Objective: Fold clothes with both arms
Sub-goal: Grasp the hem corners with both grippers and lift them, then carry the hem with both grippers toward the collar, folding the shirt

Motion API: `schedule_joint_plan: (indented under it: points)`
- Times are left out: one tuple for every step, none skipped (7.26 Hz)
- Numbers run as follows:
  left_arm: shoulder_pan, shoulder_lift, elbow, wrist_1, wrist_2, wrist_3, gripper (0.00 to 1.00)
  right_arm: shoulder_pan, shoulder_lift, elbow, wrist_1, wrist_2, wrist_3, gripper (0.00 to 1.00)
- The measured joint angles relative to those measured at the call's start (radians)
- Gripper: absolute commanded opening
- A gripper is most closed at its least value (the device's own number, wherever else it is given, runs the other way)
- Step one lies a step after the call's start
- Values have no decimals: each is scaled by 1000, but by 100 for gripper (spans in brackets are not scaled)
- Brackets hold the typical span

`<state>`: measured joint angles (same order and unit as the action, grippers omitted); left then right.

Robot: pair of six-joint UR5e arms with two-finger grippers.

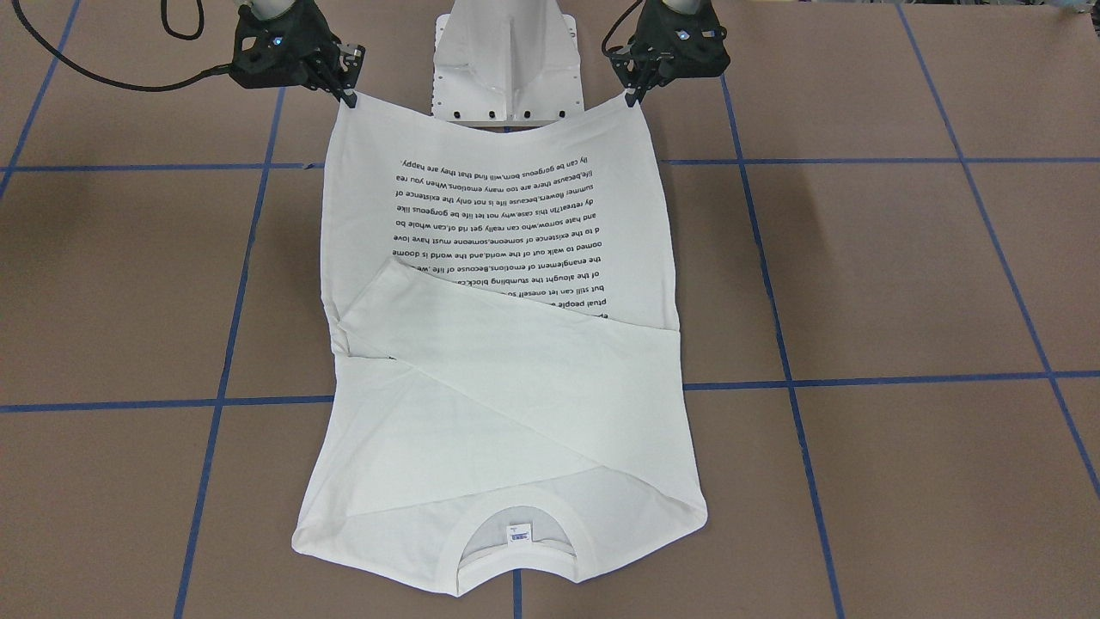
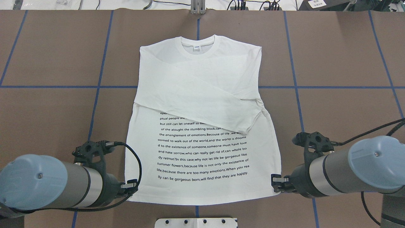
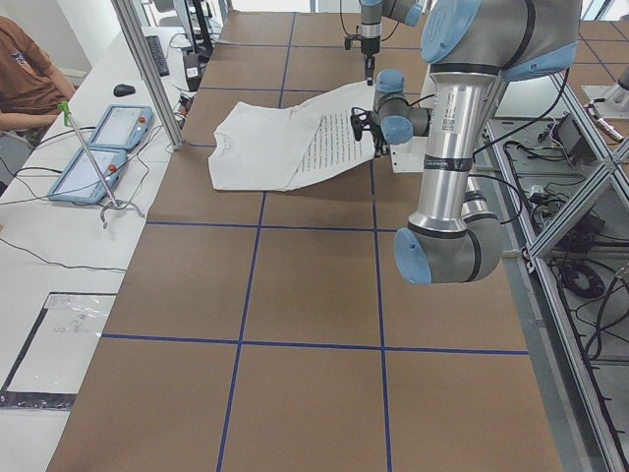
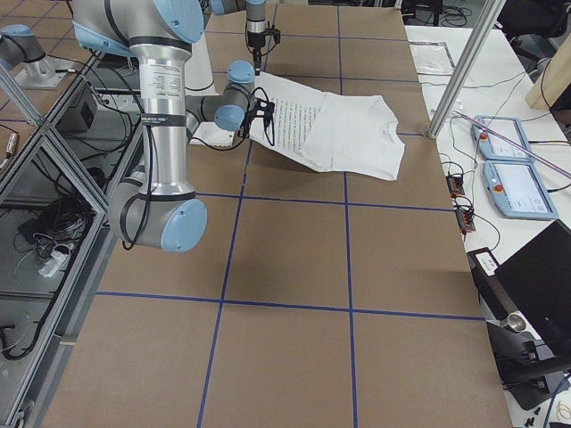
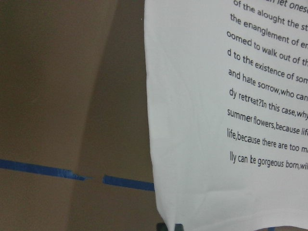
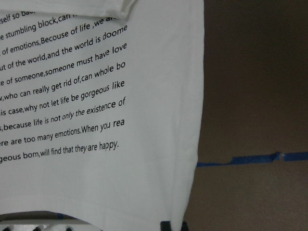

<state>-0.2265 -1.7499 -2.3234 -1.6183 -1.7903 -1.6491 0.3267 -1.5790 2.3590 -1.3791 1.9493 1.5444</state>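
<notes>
You have the T-shirt (image 2: 142, 152) text-side up, its 2 sleeves (image 2: 205, 101) crossed over the chest and its collar (image 2: 199, 44) at the end far from the fingers. The left gripper (image 2: 131, 185) and right gripper (image 2: 276, 183) each pinch 1 hem corner, jaws closed on the cloth, and the hem sags between them off the table (image 2: 47, 110).

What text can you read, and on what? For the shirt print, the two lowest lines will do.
T-shirt print, second-lowest line: "life,because there are too many emotions.When you rea"
Lowest line: "lly can be gorgeous born,will find that they are happy."
Neck label: too small to read.
Left-arm sticker: too small to read.
Right-arm sticker: too small to read.
</notes>
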Motion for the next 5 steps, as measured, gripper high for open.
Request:
schedule_joint_plan:
  points:
    - [42,19,-52,5,-9,-43,0,0,-39,53,0,50,0,0]
    - [88,33,-103,21,-12,-83,0,1,-62,90,0,99,0,0]
    - [126,39,-139,43,-13,-110,0,2,-70,109,0,144,0,0]
    - [141,42,-154,54,-14,-120,0,10,-69,113,0,170,0,0]
    - [129,41,-153,59,-14,-118,0,42,-62,105,0,180,-4,0]
